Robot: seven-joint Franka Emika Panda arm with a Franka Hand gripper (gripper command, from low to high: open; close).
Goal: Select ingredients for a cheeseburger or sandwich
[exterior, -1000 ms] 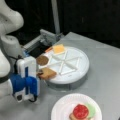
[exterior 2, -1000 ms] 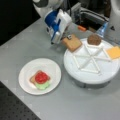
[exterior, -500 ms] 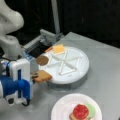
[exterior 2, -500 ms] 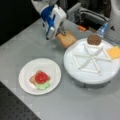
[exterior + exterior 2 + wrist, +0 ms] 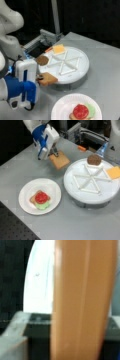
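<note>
Tool (image 5: 53,152): white w/ blue panels, dark fingertips. Bread slice (image 5: 59,161) it holds: tan, browner at edge; fills wrist view as orange-tan band (image 5: 82,300). Divided tray (image 5: 82,192): white, raised white spoke pattern. Patty (image 5: 94,159): brown. Cheese square (image 5: 114,172): orange-yellow. Plate (image 5: 26,195): white. On it: tan bread (image 5: 32,199), green lettuce (image 5: 42,206), red tomato disc (image 5: 41,197). Tabletop (image 5: 15,170): plain grey. Backdrop black.
</note>
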